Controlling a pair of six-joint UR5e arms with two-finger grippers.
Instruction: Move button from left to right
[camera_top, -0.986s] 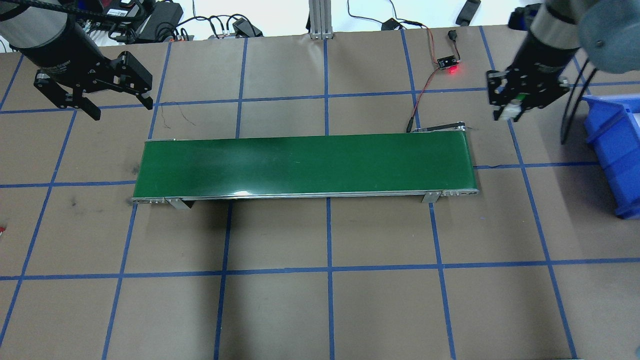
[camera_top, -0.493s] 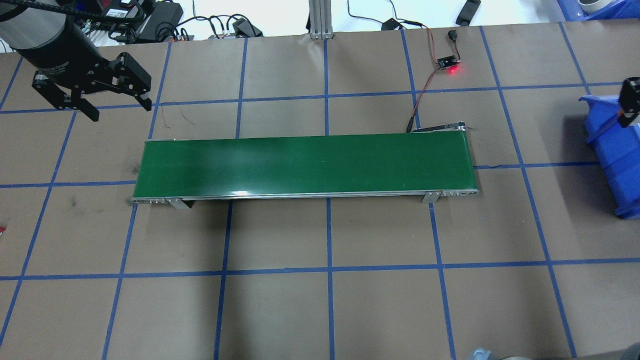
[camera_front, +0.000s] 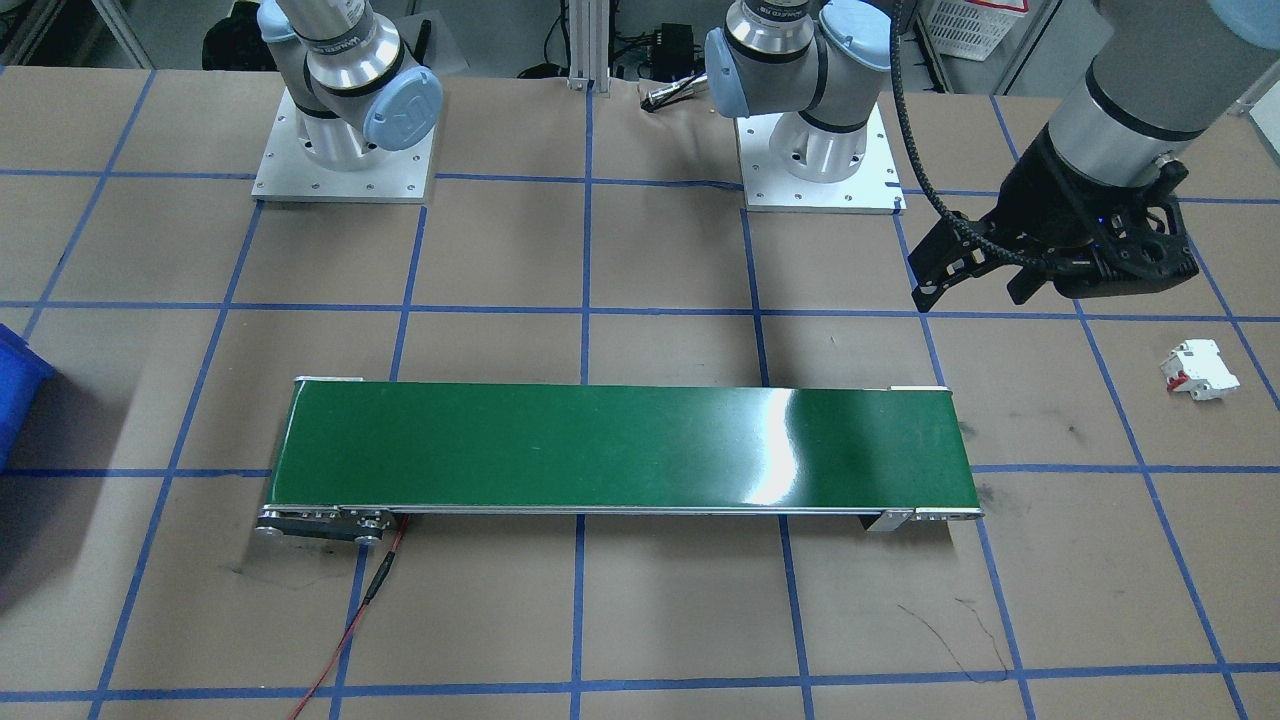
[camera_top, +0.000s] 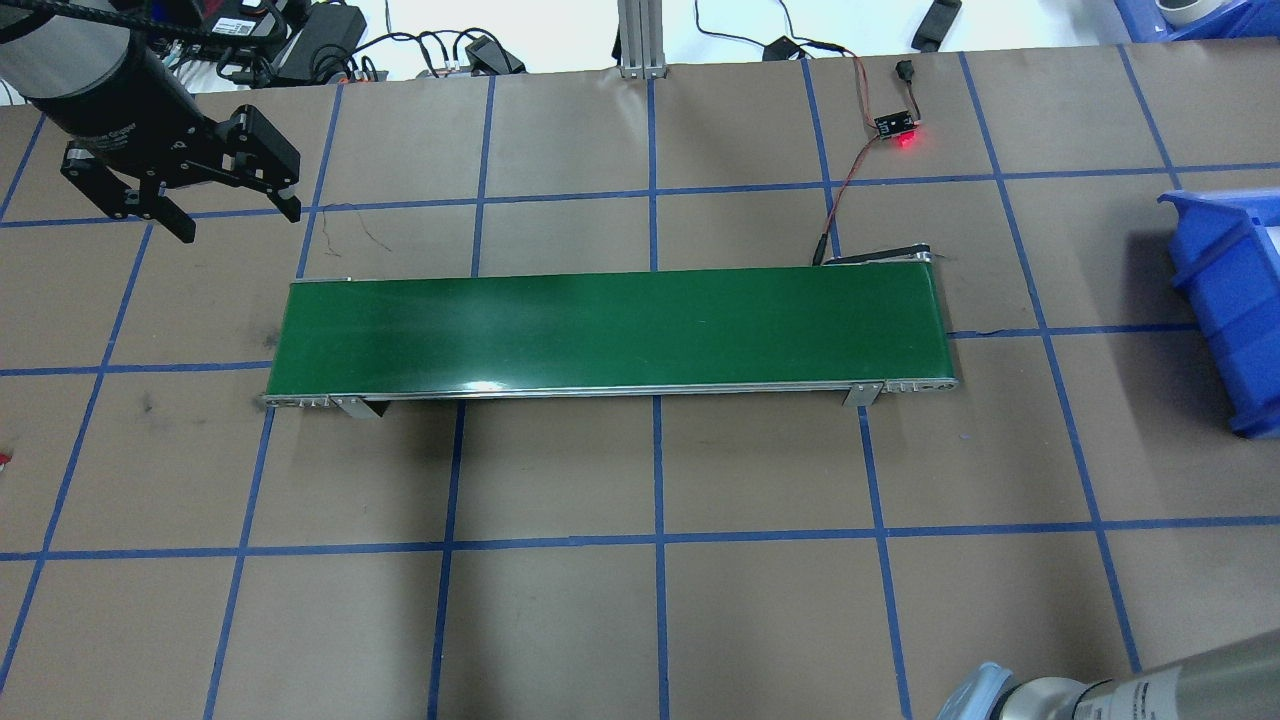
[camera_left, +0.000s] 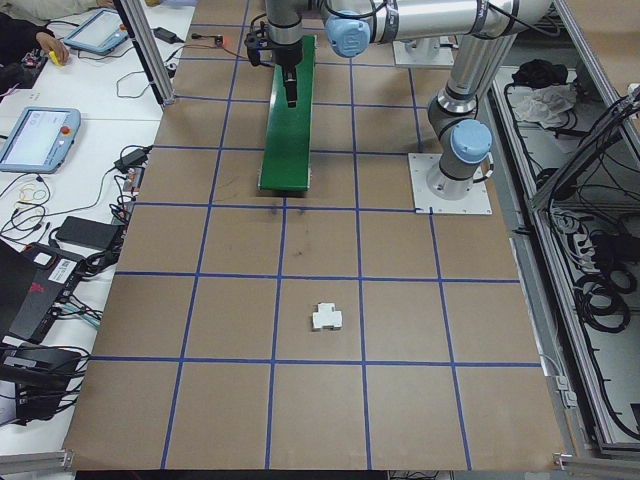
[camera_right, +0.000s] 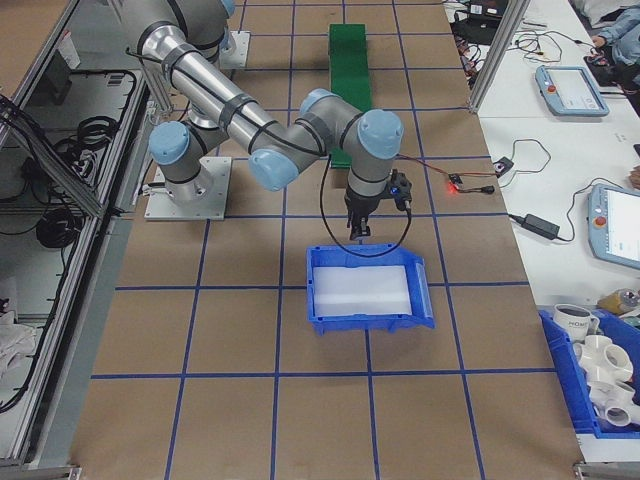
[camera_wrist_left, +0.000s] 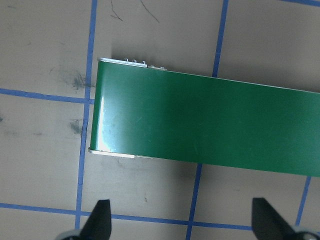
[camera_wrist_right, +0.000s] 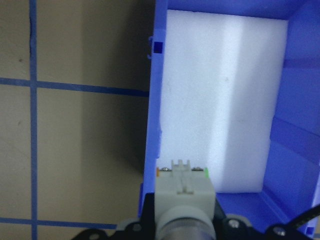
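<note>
Front view: left gripper (camera_front: 975, 290) hung wide open, empty, near the belt (camera_front: 620, 449).

Right side view: right gripper (camera_right: 358, 233) stood over the bin (camera_right: 368, 290) (far rim).

Right wrist view: its jaws clamped the button (camera_wrist_right: 182, 187) above the bin's white padding (camera_wrist_right: 220, 100).

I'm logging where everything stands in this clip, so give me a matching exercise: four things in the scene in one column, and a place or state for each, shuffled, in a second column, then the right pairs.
Things:
1. button
2. left gripper
3. white breaker
4. blue bin

Places or states:
A. open and empty, hanging past the conveyor belt's end
B. lined with white foam, holding no part
C. lying alone on the brown table
D. clamped in the right gripper at the bin's rim

Pairs: 1-D, 2-A, 3-C, 4-B
</note>
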